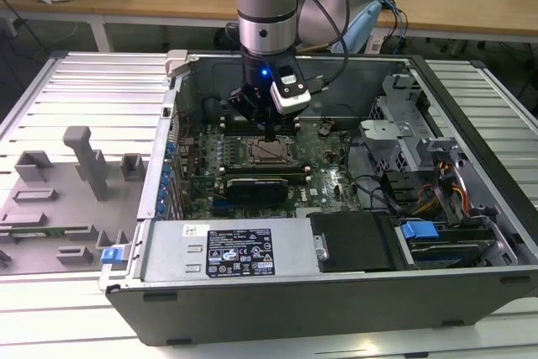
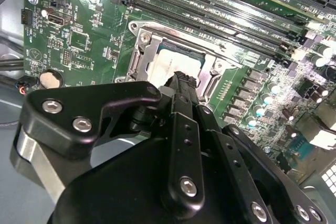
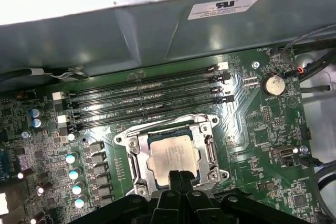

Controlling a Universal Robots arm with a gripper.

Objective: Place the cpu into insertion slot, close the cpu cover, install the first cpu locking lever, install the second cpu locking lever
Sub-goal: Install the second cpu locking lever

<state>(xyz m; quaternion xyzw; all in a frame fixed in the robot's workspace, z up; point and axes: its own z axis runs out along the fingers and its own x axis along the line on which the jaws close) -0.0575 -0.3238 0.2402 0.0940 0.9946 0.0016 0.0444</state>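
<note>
Hovering low over the motherboard, the claw point(image 3: 180, 174) has its two fingers pressed together, tips meeting with nothing pinched between them, right at the near edge of the insertion slot point(image 3: 137, 157). Directly beneath and just ahead of the tips sits the cpu point(image 3: 173, 156), its pale silvery face flat inside the socket, so it looks already seated. Around it lies the cpu cover point(image 3: 209, 129), a silvery frame that appears folded down over the chip edges, window showing the chip face; whether it is fully latched cannot be told. Key relation: the chip lies straight below the claw tips, slightly beyond them, with the socket square-on to the fingers, and the tips seem to touch or nearly touch the frame's near side; contact not certain. Locking levers are not clearly made out; a thin metal rod along the socket side may be one. Beyond the socket, farther from the claw, run the long black memory slots point(image 3: 142, 98), lengthwise across the fingers' line. In the exterior view the claw point(image 1: 267, 134) hangs vertically above the socket inside the open computer case point(image 1: 336, 283), which rests on the slatted surface point(image 1: 76, 90).
</note>
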